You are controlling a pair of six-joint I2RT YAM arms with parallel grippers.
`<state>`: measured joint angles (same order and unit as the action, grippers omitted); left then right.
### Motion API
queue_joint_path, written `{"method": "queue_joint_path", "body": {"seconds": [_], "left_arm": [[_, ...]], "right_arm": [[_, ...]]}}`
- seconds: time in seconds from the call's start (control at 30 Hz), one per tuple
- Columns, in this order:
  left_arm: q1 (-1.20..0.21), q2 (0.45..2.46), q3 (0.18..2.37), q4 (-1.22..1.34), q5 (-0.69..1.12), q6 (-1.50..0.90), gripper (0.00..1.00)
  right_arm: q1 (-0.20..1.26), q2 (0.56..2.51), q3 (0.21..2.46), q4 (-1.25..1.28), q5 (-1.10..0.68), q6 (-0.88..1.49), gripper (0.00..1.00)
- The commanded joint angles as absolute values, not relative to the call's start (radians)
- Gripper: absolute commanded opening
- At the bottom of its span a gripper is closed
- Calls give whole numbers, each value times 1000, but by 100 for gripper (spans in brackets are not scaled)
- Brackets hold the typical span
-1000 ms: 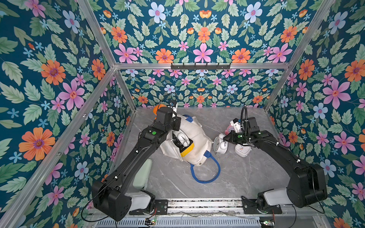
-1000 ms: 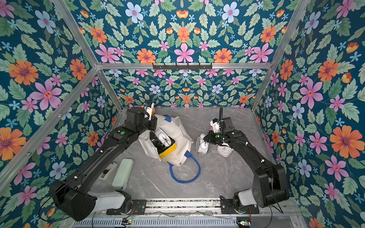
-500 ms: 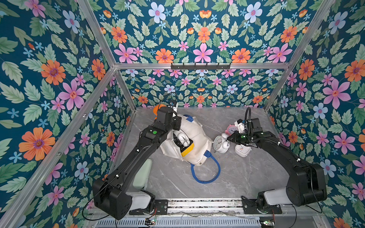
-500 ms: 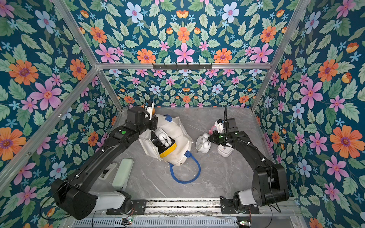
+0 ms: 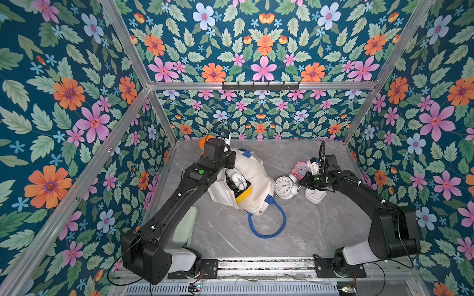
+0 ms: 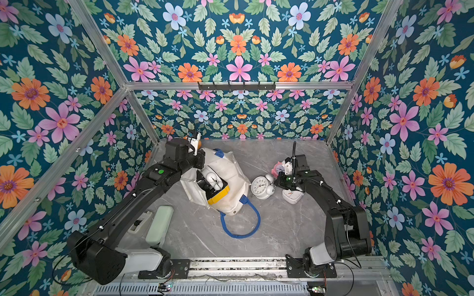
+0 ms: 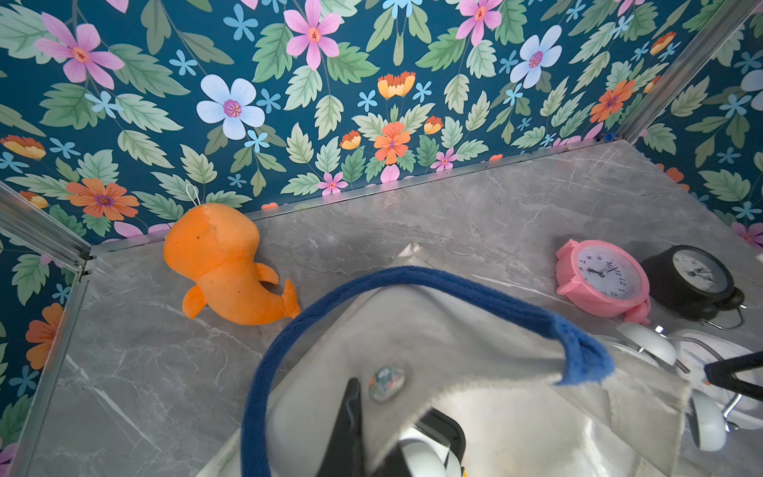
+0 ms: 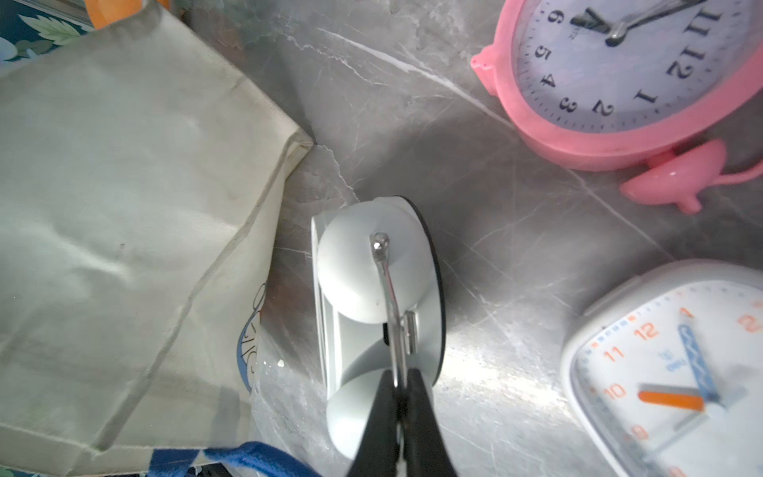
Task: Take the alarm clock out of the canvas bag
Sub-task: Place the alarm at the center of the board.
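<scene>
The white canvas bag lies on its side mid-table, mouth toward the left arm. My left gripper is shut on the fabric of its rim, holding the mouth up. Inside the mouth show the white bells of a clock and a yellow edge. Just right of the bag is a white twin-bell alarm clock, face up. My right gripper is shut on its thin metal handle.
A pink clock, a white square clock and a black clock crowd round the right gripper. An orange plush toy lies in the back left corner. The bag's blue handle loops forward. A pale green case sits front left.
The right gripper has shifted slightly right, and the white clock in it has turned from side-on to face up. The left arm and the bag have stayed put.
</scene>
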<state>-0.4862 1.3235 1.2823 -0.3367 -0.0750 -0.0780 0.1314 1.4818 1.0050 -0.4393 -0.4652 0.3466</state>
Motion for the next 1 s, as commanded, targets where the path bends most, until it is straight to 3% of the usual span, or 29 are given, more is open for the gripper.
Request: {"method": "queue_joint_path", "body": {"seconds": [0.0,0.97], "left_arm": [[-486,1322,1285,-244,-66,-84,0],[-486,1354,1299,-238,-22,-94,0]], "right_arm": [[131,1497,1009,-467,-417,310,0],[95,1613,1014,-483,-238,336,0]]}}
